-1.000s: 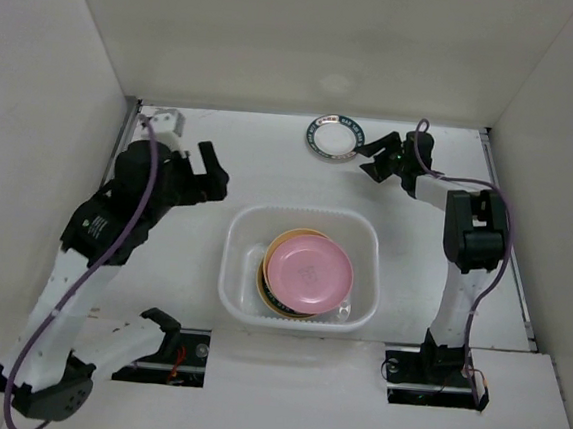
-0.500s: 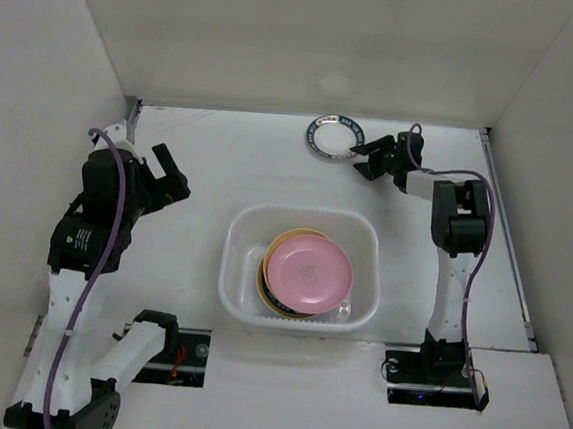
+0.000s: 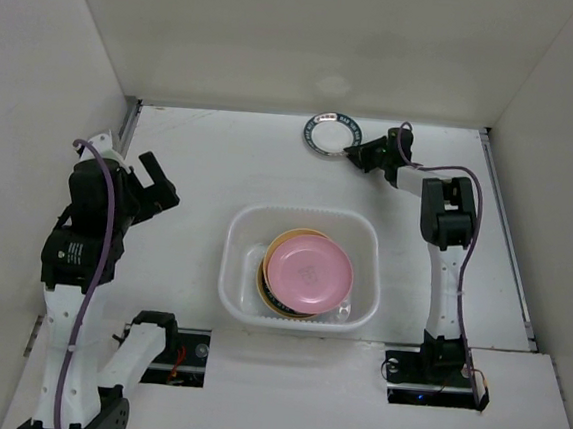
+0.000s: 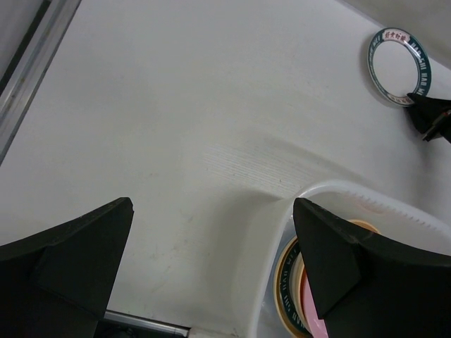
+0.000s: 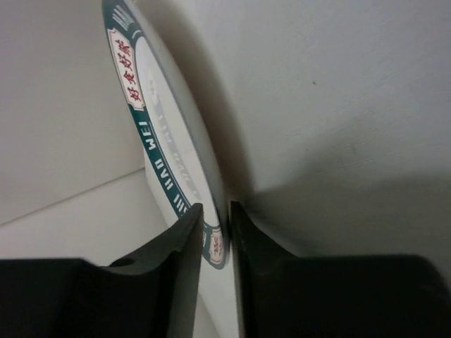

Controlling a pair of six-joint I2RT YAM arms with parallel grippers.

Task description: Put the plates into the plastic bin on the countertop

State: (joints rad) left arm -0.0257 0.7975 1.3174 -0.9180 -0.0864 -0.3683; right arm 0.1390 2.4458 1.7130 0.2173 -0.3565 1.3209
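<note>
One green-rimmed plate (image 3: pixel 334 135) (image 4: pixel 398 60) (image 5: pixel 162 141) sits at the far edge of the desk (image 3: pixel 221 159), and we have our right pincer (image 3: pixel 355 155) (image 5: pixel 217 225) clenched on its rim, one finger on either face. Several more plates are stacked in the bin (image 3: pixel 364 241) (image 4: pixel 282 232) at mid-desk, with a pink plate (image 3: pixel 309 272) on top. Our left pincer (image 3: pixel 154 185) (image 4: pixel 211 267) hangs spread wide above the desk, left of the bin.

You have one white green-rimmed plate (image 3: pixel 333 135) lying at the far edge of the surface (image 3: pixel 221 159), its rim pinched by the right tool (image 5: pixel 215 213). Mid-surface, the translucent bin (image 3: pixel 233 270) holds a stack: a pink plate (image 3: pixel 308 272) tops a yellow-orange plate (image 3: pixel 283 241).
</note>
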